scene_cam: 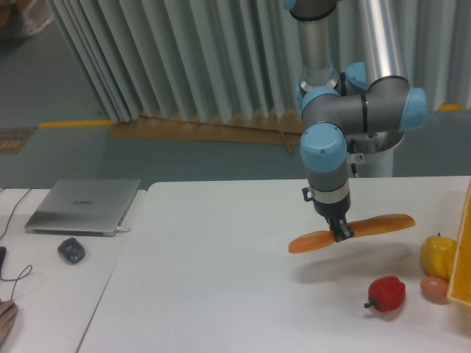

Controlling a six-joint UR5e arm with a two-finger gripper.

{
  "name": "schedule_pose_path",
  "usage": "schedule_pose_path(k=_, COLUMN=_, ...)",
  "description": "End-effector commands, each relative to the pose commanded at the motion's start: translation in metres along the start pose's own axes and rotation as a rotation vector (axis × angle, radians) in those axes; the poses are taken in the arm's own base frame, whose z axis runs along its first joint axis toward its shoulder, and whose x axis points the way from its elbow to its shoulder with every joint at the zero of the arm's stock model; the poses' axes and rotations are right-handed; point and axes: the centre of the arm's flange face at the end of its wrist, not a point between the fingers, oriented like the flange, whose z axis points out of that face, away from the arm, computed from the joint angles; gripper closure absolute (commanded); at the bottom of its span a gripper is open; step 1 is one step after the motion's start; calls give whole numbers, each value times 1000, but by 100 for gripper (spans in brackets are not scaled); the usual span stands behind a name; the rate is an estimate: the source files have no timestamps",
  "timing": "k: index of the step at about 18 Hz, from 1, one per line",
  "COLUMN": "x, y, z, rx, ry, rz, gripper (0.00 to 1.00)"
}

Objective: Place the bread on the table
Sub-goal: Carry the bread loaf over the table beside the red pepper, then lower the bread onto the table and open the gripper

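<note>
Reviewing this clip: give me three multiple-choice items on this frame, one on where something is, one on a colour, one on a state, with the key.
1. Where is the red pepper?
A. On the laptop
B. On the table, in front of and below the bread
C. Held by the gripper

2. What colour is the fruit near the right edge?
A. Yellow
B. Blue
C. Black

3. What state is the bread in?
A. Lying flat on the table
B. Broken in two
C. Held in the air by the gripper, near its middle

Key: 1 B, the pepper sits on the white top nearer the camera than the bread. 2 A, it is plainly yellow. 3 C, the fingers pinch the loaf and its shadow falls apart from it on the table.
</note>
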Motion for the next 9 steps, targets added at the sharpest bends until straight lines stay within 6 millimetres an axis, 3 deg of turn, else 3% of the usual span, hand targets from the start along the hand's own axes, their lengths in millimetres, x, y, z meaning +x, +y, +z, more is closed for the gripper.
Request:
schedule_pose_path(k=1, x=0, y=0, z=-2, rx=2, ry=-4, rz=6, gripper=40)
schedule_pose_path(k=2, x=-1, y=1, z=-3, rx=1, ry=-9, rz=6, gripper=0)
schedule_pose_path(k=9, x=1, y=2, z=-6, rx=4, ry=-13, rz=1, gripper=0)
